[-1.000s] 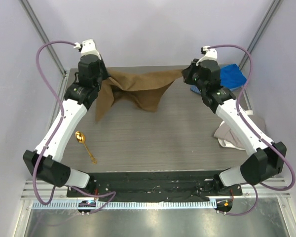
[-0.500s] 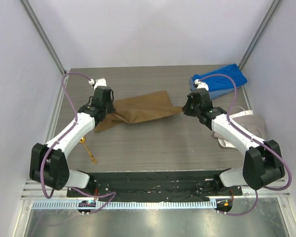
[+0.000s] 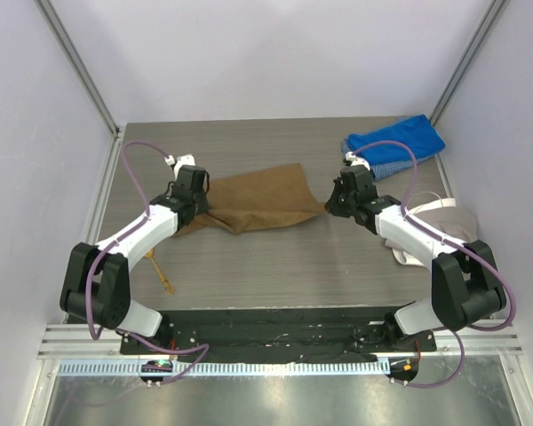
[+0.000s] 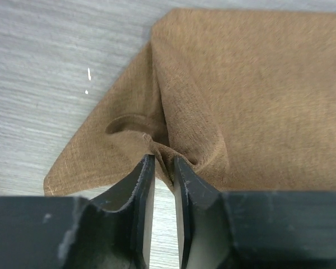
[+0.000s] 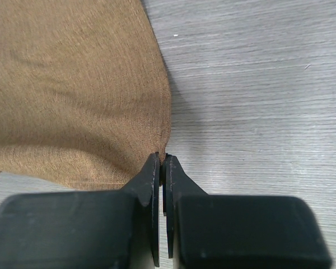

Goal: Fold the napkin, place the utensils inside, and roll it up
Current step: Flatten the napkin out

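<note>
The tan-brown napkin (image 3: 258,197) lies spread on the grey table (image 3: 293,257), bunched at its left end. My left gripper (image 3: 198,213) sits at that bunched end. In the left wrist view the napkin (image 4: 241,95) shows a small fold poking between the left gripper's (image 4: 163,162) tips, with the jaws slightly apart and table showing through the gap. My right gripper (image 3: 329,206) is shut on the napkin's right corner, and the right wrist view shows the napkin (image 5: 73,84) pinched at the right gripper (image 5: 163,158). The gold spoon (image 3: 164,282) lies near the left arm, its bowl mostly hidden.
A blue cloth (image 3: 395,146) lies at the back right corner. A beige-and-white cap-like item (image 3: 435,222) rests under the right forearm at the right edge. Metal frame posts stand at both back corners.
Both arms came down and toward the front, laying the napkin from hanging in the air onto the table. The left jaws have parted a little; the right stayed shut.
</note>
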{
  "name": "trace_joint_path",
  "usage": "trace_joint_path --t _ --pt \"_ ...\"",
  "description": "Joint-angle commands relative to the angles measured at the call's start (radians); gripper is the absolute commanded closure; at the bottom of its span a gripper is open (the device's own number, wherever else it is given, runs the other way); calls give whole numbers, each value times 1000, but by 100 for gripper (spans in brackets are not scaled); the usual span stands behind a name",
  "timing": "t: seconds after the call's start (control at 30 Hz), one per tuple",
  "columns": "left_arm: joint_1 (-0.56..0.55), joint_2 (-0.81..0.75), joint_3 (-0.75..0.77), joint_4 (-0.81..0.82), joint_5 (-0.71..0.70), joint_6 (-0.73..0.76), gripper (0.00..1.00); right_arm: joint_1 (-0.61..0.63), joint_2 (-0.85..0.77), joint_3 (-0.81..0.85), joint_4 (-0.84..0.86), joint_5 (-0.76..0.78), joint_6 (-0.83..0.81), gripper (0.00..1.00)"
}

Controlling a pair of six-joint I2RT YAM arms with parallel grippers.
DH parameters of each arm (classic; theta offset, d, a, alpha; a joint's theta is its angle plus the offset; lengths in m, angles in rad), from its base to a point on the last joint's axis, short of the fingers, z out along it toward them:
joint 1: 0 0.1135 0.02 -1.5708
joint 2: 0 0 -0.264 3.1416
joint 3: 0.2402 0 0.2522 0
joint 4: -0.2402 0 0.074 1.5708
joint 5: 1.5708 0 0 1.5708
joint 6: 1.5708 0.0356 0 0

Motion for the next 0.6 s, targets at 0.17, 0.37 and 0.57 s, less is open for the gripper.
trace_joint_path --t 0.17,0.37,0.57 --pt "9 -19 -27 51 -32 -28 64 -2 9 8 47 -7 9 99" --pt "9 -68 -61 56 -70 -51 59 -3 13 3 45 -16 11 99" --pt "15 -171 -111 67 -107 -60 44 0 10 5 47 -27 12 99"
